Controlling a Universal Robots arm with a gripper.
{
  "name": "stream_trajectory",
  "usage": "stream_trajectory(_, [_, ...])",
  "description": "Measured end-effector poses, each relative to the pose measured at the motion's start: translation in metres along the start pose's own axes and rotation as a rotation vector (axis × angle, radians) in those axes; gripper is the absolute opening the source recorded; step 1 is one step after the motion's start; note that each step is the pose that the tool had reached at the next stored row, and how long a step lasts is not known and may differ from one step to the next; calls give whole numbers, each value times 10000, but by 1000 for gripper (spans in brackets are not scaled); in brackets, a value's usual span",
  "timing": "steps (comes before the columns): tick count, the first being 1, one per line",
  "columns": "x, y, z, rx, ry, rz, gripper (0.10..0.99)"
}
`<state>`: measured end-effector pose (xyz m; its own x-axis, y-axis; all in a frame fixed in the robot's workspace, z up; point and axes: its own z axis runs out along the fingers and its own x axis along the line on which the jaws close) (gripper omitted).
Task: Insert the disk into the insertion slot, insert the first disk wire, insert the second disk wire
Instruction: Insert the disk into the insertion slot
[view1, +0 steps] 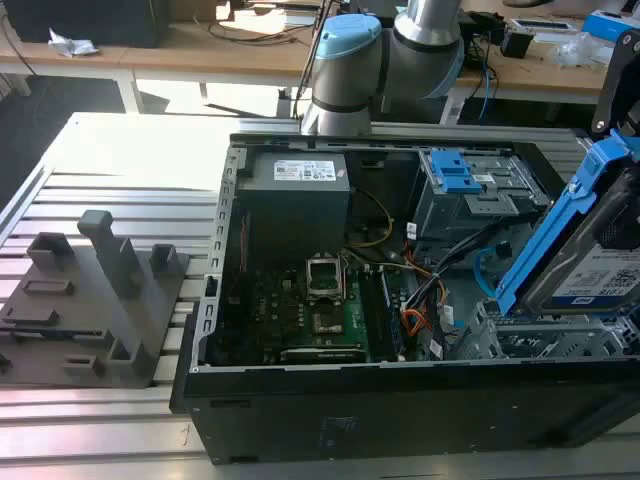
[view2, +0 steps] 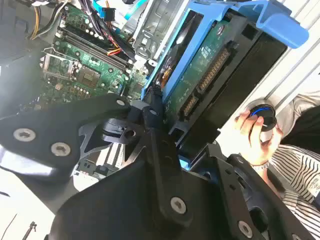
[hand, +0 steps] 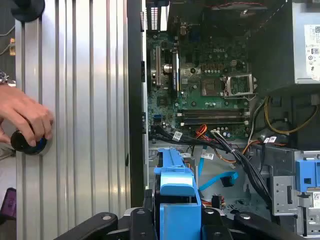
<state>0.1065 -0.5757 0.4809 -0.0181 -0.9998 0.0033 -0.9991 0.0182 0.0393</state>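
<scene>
**Progress.** No step of the task shows as complete. The tool (hand: 177, 214) is clamped on the disk (view1: 592, 245), its black fingers (view2: 152, 107) pressing the bright blue carrier from both sides. In the exterior view the disk hangs tilted, above and clear of the open computer case (view1: 400, 400), at that view's right. The insertion slot (view1: 520, 342), the grey perforated bay, lies just below the disk and holds nothing. The first disk wire (view1: 414, 321), red-orange, lies loose on the case floor near the motherboard (view1: 322, 305). The second disk wire (view1: 488, 268), a light-blue loop, hangs free between the bay and the blue-latched drive cage (view1: 468, 186). Neither wire touches the disk, so seating and both connections are judged outstanding.

**Surroundings.** A grey moulded fixture (view1: 92, 300) sits on the ribbed worktop (view1: 120, 170), close beside the case. A person's hand (hand: 26, 117) rests on a black round knob (hand: 27, 142) on the worktop, well away from the case wall.

**Obstructions.** Black cable bundles (hand: 240, 160) and the light-blue loop lie near the bay mouth. I judge they could snag the carrier.
</scene>
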Motion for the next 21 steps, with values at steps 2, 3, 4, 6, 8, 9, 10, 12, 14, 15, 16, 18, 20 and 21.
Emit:
stream_trajectory(2, [-14, -105, 1, -43, 1, 0, 361])
stream_trajectory(3, [-19, -135, 2, -61, 3, -1, 361])
stream_trajectory(4, [-20, -144, 5, -69, 3, -1, 361])
stream_trajectory(6, [-21, -156, 26, -89, 2, -1, 361])
stream_trajectory(8, [-21, -167, 71, -115, 2, -1, 361])
stream_trajectory(9, [-22, -171, 107, -130, 2, 1, 361])
stream_trajectory(10, [-21, -175, 145, -147, 2, -1, 361])
stream_trajectory(12, [-22, -179, 203, -173, 3, 0, 361])
stream_trajectory(14, [-23, -187, 256, -195, 4, -3, 361])
stream_trajectory(15, [-38, -212, 299, -223, 3, -6, 361])
stream_trajectory(16, [-77, -246, 320, -245, 4, -14, 361])
stream_trajectory(18, [-141, -291, 342, -268, 4, -30, 361])
stream_trajectory(20, [-188, -308, 365, -280, -8, -49, 361])
stream_trajectory(21, [-209, -311, 378, -285, -23, -67, 361])
